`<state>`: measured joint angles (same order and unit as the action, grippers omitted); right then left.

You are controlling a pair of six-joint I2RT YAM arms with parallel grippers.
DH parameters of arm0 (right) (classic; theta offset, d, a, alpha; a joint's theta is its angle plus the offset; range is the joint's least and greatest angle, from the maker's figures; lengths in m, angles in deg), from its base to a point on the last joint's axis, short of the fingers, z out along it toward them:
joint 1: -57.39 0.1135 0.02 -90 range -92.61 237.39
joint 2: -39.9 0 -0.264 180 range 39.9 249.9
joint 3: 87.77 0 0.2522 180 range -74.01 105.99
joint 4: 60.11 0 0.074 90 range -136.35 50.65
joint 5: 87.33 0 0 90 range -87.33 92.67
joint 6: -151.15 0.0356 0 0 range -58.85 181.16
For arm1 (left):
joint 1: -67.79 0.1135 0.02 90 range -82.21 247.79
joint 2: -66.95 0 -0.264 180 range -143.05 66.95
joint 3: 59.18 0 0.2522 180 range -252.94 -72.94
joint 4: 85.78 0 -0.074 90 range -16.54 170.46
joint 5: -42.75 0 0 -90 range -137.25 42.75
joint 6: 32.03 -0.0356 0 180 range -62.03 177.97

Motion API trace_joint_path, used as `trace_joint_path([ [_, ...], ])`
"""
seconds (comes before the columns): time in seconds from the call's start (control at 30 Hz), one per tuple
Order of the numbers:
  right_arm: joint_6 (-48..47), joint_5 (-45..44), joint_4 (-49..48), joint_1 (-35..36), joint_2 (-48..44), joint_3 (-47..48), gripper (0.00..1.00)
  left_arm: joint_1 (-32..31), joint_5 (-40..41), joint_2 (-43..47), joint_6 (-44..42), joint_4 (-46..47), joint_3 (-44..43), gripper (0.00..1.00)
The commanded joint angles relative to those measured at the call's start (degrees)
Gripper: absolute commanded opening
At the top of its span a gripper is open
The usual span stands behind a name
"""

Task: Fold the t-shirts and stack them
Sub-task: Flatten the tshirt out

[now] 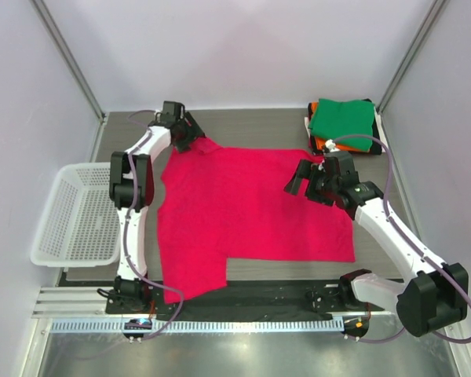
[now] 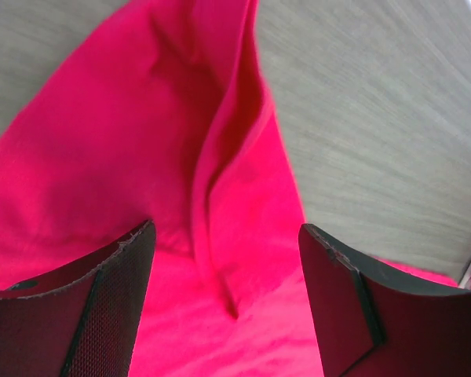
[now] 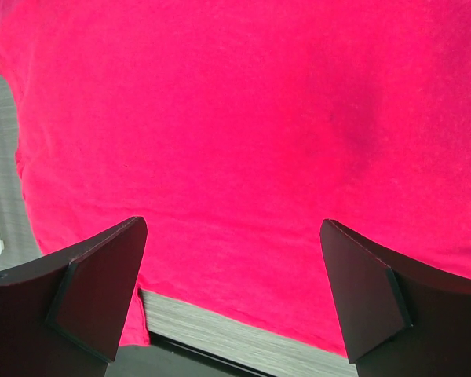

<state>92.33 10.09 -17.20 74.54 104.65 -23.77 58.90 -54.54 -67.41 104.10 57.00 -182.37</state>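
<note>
The bright pink-red t-shirt [image 1: 251, 208] lies spread flat on the table, partly folded, with a strip reaching the near edge at the left. My left gripper [image 1: 190, 133] is open at the shirt's far left corner, its jaws straddling a raised crease of the cloth [image 2: 220, 181]. My right gripper [image 1: 308, 185] is open and empty above the shirt's right side [image 3: 243, 133]. A stack of folded t-shirts [image 1: 343, 124], green on top with orange, dark and white below, sits at the far right.
A white plastic mesh basket [image 1: 77, 216] stands on the table at its left edge. A black strip [image 1: 259, 294] runs along the near edge by the arm bases. Grey table surface [image 1: 259, 126] shows behind the shirt.
</note>
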Motion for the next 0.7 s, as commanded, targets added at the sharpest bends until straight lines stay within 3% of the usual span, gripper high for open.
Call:
trace_joint_path([
  [0.0, -1.6, -0.4, 0.2, 0.1, -0.2, 1.5, 0.99, -0.2, -1.3, -2.2, 1.3, 3.2, -4.1, 0.74],
  [0.4, -2.4, -1.3, 0.5, 0.1, 1.2, 0.7, 0.99, -1.6, -1.6, -7.7, 7.7, 7.4, -13.5, 0.73],
  [0.53, -2.6, -2.1, 0.7, 0.0, 1.6, 0.3, 0.99, -2.7, -3.0, -13.3, 17.6, 10.1, -24.3, 0.72],
  [0.67, -2.1, -1.8, 0.8, 0.1, 2.7, -0.1, 0.99, -3.8, -2.3, -22.0, 34.4, 18.7, -37.3, 0.75],
])
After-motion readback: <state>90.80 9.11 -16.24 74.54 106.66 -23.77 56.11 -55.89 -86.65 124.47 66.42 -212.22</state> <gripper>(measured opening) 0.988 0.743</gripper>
